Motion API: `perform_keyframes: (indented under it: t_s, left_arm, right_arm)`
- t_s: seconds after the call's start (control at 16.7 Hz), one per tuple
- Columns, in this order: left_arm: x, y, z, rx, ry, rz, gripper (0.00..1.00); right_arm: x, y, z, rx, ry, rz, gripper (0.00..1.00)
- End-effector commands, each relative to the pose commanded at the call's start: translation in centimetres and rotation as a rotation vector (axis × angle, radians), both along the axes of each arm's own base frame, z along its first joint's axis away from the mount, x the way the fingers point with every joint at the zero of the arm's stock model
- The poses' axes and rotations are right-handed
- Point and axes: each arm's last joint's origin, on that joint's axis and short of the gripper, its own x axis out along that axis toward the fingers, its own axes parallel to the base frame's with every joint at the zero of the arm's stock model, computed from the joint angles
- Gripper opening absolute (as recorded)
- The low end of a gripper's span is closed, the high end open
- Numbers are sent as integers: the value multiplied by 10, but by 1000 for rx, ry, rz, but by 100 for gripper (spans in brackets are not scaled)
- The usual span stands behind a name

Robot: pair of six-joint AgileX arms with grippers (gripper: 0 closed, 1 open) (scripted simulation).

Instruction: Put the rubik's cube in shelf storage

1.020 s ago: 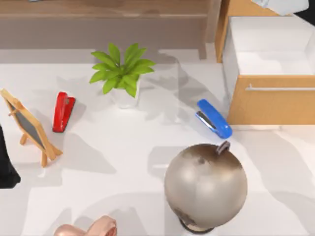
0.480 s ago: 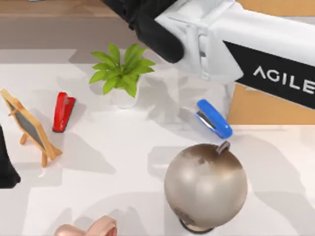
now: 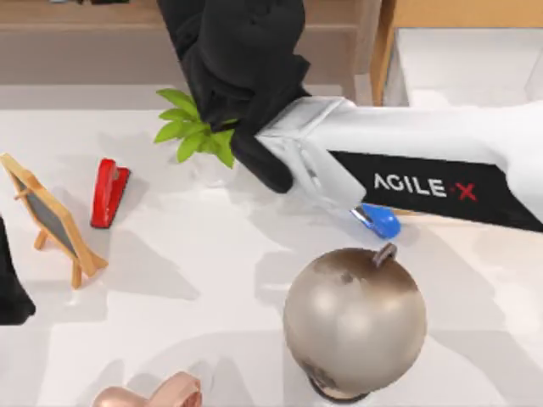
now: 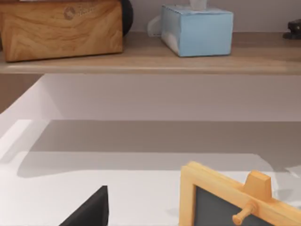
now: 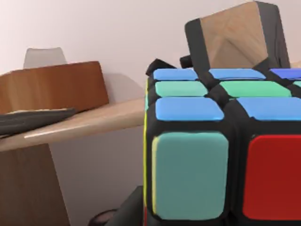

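Far left edge of the table, top view: left gripper (image 3: 10, 292) parked, a dark shape low beside the small easel chalkboard (image 3: 51, 222); cannot tell whether its fingers are apart or together. Its wrist camera looks past the chalkboard's wooden frame toward the shelf storage (image 4: 155, 61), whose board carries a wooden box (image 4: 61, 29) and a pale blue tissue box (image 4: 196, 29). Next rightward on the white table (image 3: 170, 322): red stapler (image 3: 109, 192), lying flat, apart from the chalkboard. Near bottom edge, a pink rounded object (image 3: 153, 395), partly cut off. Then the potted green plant (image 3: 191, 131), its right leaves covered by the right arm. Right gripper (image 3: 237, 51) reaches in from the right side, black wrist and hand over the plant and up against the long brown shelf at the top of the table. Right wrist view: rubik's cube (image 5: 221, 150) sits close in the grip, held between the fingers, blue, green and red squares facing the camera, with the shelf board and upright post just behind it. Below the arm, a grey globe (image 3: 355, 320) on its stand. Blue stapler (image 3: 377, 220) pokes out from under the white forearm. Far right: light-orange drawer cabinet (image 3: 462, 51), drawer open.
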Motion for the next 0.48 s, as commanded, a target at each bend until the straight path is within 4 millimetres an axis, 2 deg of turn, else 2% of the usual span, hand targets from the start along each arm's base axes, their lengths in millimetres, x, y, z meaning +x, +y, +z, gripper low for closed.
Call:
perform_keyframes:
  t_s: [0.3,0.48]
  left_arm:
    - [0,0,0,0,0,0,100]
    - [0,0,0,0,0,0,100]
  right_arm:
    - [17,-22,-76,-172,100,-312,0]
    - [19,-30,-106,-257,148,-402,0]
